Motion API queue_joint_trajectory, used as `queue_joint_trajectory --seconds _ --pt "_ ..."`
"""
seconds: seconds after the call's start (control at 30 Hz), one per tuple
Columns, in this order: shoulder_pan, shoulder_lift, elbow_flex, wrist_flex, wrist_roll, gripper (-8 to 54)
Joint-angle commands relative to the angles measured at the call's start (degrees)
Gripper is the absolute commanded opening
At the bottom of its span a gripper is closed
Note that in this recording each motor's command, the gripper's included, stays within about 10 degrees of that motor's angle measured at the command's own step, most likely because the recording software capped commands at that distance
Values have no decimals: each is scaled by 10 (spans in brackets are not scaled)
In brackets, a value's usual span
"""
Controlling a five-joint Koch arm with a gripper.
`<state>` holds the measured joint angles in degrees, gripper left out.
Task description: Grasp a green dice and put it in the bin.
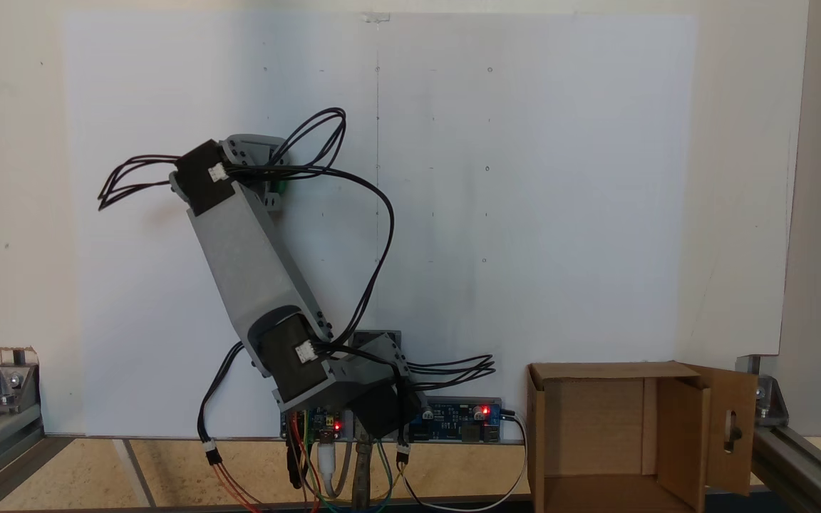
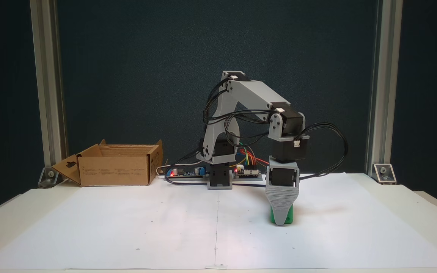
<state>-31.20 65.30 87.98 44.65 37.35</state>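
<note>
From my remote station I saw a tabletop (image 2: 89, 227) covered by a large white paper sheet (image 1: 524, 214), marked with a thin centre line and small dots, its bare pale margin showing around the sheet. Behind it in a fixed view stood a dark blue-black wall panel (image 2: 127, 76) framed by aluminium posts (image 2: 46, 76), with metal corner brackets at their feet. The bin (image 2: 116, 168) sat open at the back edge of the tabletop, well apart from the arm, its flap with the slot cutout (image 1: 732, 427) folded outward. On both sides of the arm's base lay circuit boards (image 1: 457, 420) with red lights lit and, on the side away from the bin, a tangle of coloured wires. Black cables (image 2: 332, 151) looped off the arm's joints. The gripper (image 2: 281, 222) pointed straight down at the sheet, and the green dice (image 2: 281, 217) rested on the paper right at its tip, mostly hidden behind the grey ribbed finger that faced the camera. I could not tell whether the fingers stood apart or pressed on the dice, since one lay behind the other.
</note>
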Motion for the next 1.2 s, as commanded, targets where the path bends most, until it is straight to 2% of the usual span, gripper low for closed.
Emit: queue_joint_trajectory --seconds 0.0,0.17,0.47,0.67,1.17 --pt "8 26 -9 39 54 115" --pt "20 91 -133 187 61 115" --pt "73 115 -467 416 58 115" --pt "156 127 -462 431 31 115" --pt "752 135 -460 356 -292 115"
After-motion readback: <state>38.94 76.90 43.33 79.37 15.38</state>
